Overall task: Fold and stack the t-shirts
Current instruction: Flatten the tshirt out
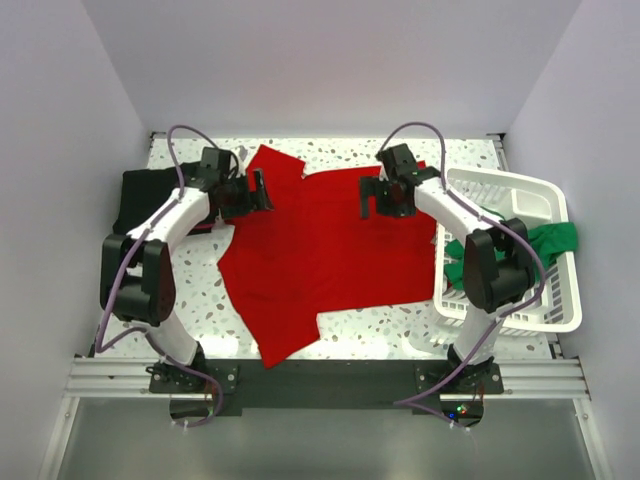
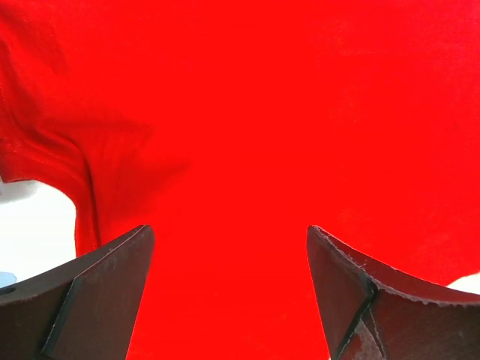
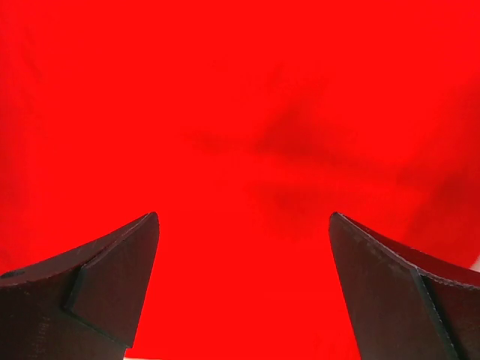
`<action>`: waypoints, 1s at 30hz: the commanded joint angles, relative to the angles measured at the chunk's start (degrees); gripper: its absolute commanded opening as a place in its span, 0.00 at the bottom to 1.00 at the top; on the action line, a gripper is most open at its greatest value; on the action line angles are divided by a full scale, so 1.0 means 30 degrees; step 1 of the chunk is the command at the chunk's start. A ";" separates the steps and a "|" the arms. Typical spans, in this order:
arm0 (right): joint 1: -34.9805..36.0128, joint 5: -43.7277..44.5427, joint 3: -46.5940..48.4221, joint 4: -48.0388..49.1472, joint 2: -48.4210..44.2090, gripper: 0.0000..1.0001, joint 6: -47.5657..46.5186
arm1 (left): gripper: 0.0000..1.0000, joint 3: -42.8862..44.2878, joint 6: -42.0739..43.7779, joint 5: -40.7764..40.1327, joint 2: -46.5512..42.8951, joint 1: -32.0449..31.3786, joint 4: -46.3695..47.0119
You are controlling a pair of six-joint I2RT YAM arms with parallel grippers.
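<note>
The bright red t-shirt (image 1: 320, 250) lies spread across the middle of the table, one sleeve pointing to the far left and a corner hanging toward the near edge. My left gripper (image 1: 262, 190) hovers over its far left shoulder, open, with only red cloth (image 2: 262, 112) showing between its fingers (image 2: 112, 285). My right gripper (image 1: 372, 198) is open over the far right part of the shirt, red cloth (image 3: 225, 90) filling its view. A black t-shirt (image 1: 148, 195) lies folded at the left edge. A green t-shirt (image 1: 545, 245) sits bunched in the basket.
The white slatted basket (image 1: 520, 320) stands at the right side of the table, beside my right arm. White walls close in the left, right and far sides. A strip of speckled tabletop (image 1: 375, 325) shows near the front.
</note>
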 commanded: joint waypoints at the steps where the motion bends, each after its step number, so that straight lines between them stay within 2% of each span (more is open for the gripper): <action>1: 0.0041 -0.1063 -0.1206 0.0581 -0.1196 0.99 0.1217 | 0.88 -0.0085 0.0173 -0.0499 0.0967 -0.0064 0.0623; 5: 0.0128 -0.1298 -0.2935 0.0872 -0.1137 0.99 0.1363 | 0.88 0.0473 0.0175 0.0059 0.2434 -0.0064 0.1267; 9: 0.0128 -0.1152 -0.3611 0.1456 -0.0903 0.99 0.1598 | 0.88 0.1145 0.0875 -0.0934 0.4074 -0.0064 0.1123; 13: 0.0129 -0.1036 -0.3700 0.1577 -0.0318 0.99 0.1687 | 0.88 0.2259 0.1258 -0.0557 0.6035 -0.0035 0.0917; 26: 0.0129 -0.0332 -0.1270 0.0317 0.2845 0.99 0.1568 | 0.88 0.8057 0.2781 -0.2254 1.0930 0.0521 -0.1044; 30: 0.0187 -0.0507 0.0106 -0.0501 0.3958 0.99 0.1803 | 0.88 1.1396 0.3279 -0.2693 1.3124 0.0668 -0.2448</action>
